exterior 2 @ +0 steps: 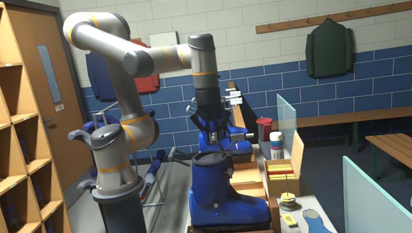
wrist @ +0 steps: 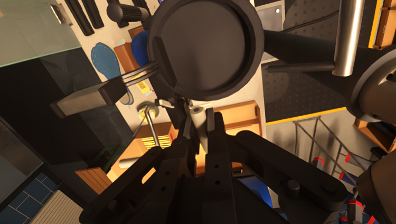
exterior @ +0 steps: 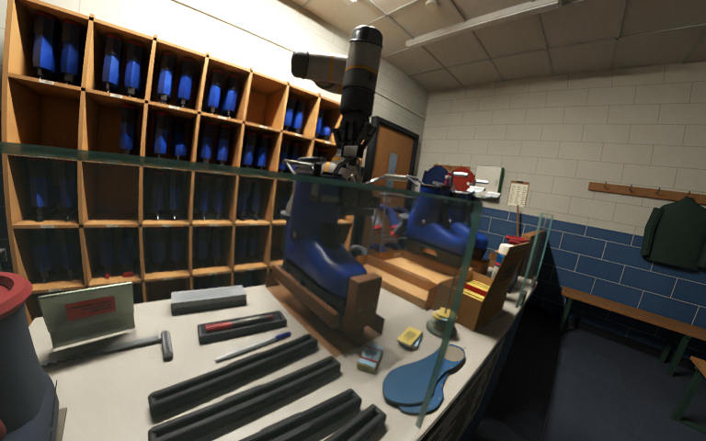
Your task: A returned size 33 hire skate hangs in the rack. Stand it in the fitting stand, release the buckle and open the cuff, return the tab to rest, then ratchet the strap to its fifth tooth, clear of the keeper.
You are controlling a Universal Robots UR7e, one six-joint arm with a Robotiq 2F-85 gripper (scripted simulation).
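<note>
A small pale cylindrical tab (wrist: 197,119) sits between the fingers of my gripper (wrist: 198,122), which is closed on it, just above the cuff of the blue skate (exterior 2: 222,190). The skate stands upright in the wooden fitting stand (exterior: 333,312) on the bench. Its round dark cuff opening (wrist: 204,47) lies directly below me. A grey buckle lever (wrist: 89,96) sticks out from the cuff on thin wires. My gripper (exterior 2: 213,138) hangs vertically over the rear of the cuff. The strap's teeth and the keeper are hidden.
A second blue skate (exterior: 442,218) stands on the stepped wooden platform just behind. A glass screen (exterior: 453,291) edges the bench. A cardboard box (exterior 2: 282,173), spray can (exterior 2: 276,145), blue insole (exterior: 416,379), black trays (exterior: 234,377) and pen lie around. Shelves (exterior: 130,156) fill the wall.
</note>
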